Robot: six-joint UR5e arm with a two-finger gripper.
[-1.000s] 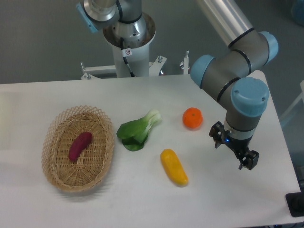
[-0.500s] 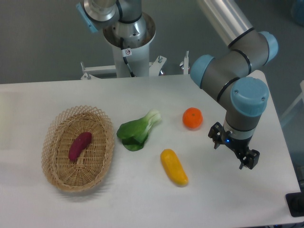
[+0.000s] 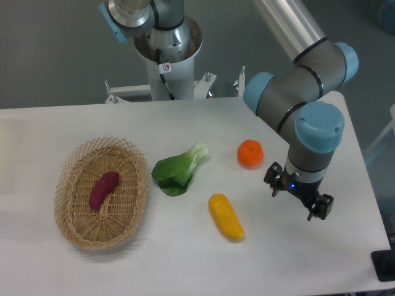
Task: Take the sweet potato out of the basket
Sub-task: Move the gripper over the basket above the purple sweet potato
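**Gripper hanging out on the wrong side of the table**

Gripper point(image 3: 298, 196) is hovering well above the right side of the table point(image 3: 185, 259) with its fingers spread apart and nothing between them, just right of the yellow vegetable point(image 3: 226, 217) and below the orange fruit point(image 3: 250, 153).

So the step in hand looks like the reach, and it's a long one. I'd say it needs to be travelling left with enough height to pass over the yellow vegetable and the bok choy point(image 3: 179, 170), then turning the fingers so they're closing across the tuber's narrow width, not along it.

Over on the left, the basket point(image 3: 74, 228) is holding only the sweet potato point(image 3: 103, 189), which is lying at a slant near the middle of the basket floor, well apart from the gripper.
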